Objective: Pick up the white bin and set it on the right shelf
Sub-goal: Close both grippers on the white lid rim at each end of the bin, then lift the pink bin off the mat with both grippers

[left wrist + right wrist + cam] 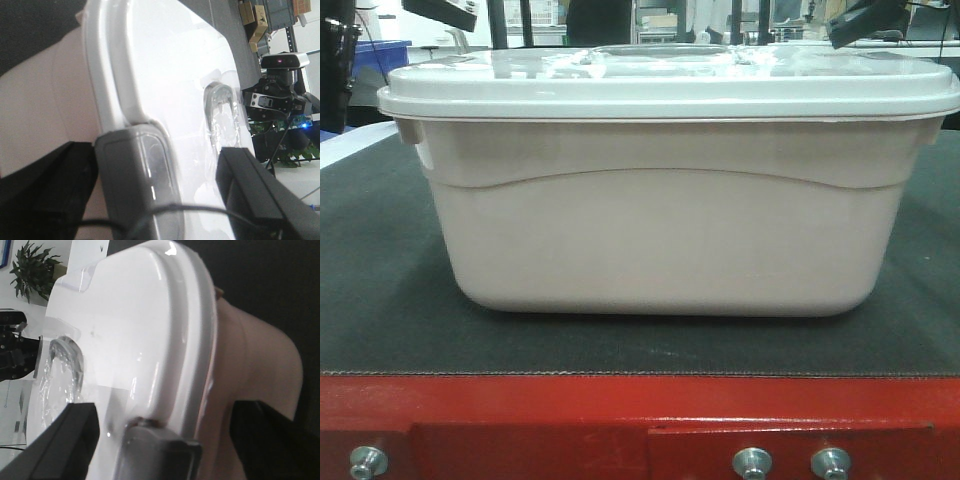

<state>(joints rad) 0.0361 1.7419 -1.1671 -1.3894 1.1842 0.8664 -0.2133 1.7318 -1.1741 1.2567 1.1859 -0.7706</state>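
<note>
white bin [660,240] | large rectangular tub, off-white tinged pinkish-beige, rounded corners, curved moulded ridge across the long side | closed by a translucent whitish lid [670,85] | set upright, level, long side forward | rested on the dark mat [380,300] of the red-framed table [520,400]

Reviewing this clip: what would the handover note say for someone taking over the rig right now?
Left pincer: open, one finger on each side of the end rim of the lidded white bin; no clamp evident.
Right pincer: open, straddling the opposite end rim the same way.
Bin: sits flat on the dark mat of the red-framed table, not lifted.
Right shelf: not in view.
Done: both arms are placed at the bin's ends.
Left: close both, lift, carry to the shelf, set down.
</note>
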